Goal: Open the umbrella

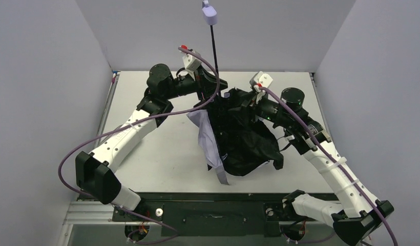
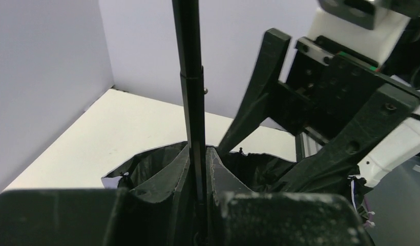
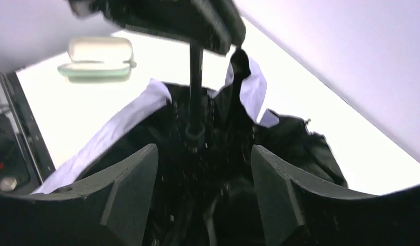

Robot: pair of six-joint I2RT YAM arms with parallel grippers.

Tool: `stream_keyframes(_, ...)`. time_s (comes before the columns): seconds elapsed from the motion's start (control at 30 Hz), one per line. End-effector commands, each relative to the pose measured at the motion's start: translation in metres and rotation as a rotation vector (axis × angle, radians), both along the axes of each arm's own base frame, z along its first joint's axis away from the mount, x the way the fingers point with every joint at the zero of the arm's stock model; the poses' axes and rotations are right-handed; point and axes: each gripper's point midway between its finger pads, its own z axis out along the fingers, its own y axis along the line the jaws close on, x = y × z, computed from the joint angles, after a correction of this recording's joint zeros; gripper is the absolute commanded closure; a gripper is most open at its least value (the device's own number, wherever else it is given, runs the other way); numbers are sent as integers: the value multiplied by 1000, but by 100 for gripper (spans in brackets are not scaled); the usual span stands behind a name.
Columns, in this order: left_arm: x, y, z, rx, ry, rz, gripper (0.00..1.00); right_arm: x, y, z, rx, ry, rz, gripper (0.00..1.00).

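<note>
The umbrella stands upright, its thin black shaft [image 1: 214, 51] rising to the small lavender handle [image 1: 210, 14]. The canopy [image 1: 244, 138] hangs crumpled above the table, black lining outward with lavender folds [image 1: 208, 136]. My left gripper [image 1: 214, 88] is shut on the shaft just above the canopy. In the left wrist view the shaft [image 2: 192, 92] runs up from between my left gripper's [image 2: 198, 154] closed jaws. My right gripper [image 1: 247, 102] is open beside the canopy's top. In the right wrist view its fingers [image 3: 131, 184] straddle the black bunched folds [image 3: 213, 154] around the shaft [image 3: 196, 87].
A pale-green oblong case [image 3: 98, 59] lies on the white table [image 1: 146, 169] beyond the canopy in the right wrist view. Grey walls [image 1: 54, 77] enclose the table on three sides. The right gripper [image 2: 320, 102] stands close to the shaft in the left wrist view.
</note>
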Motion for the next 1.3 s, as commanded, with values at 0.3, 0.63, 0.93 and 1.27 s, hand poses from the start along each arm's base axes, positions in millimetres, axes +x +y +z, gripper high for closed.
stream_keyframes(0.3, -37, -11, 74, -147, -98, -120, 100, 36, 57, 37, 234, -42, 7, 59)
stream_keyframes(0.63, -15, 19, 30, -39, -37, 9, 42, 44, 35, 36, 253, -76, -104, 100)
stream_keyframes(0.93, -20, 45, -51, 273, -114, 84, 24, 55, 25, 41, 287, -96, -145, 100)
stream_keyframes(1.27, 16, 80, -163, 602, 12, 281, 51, 62, 20, 50, 309, -101, -155, 100)
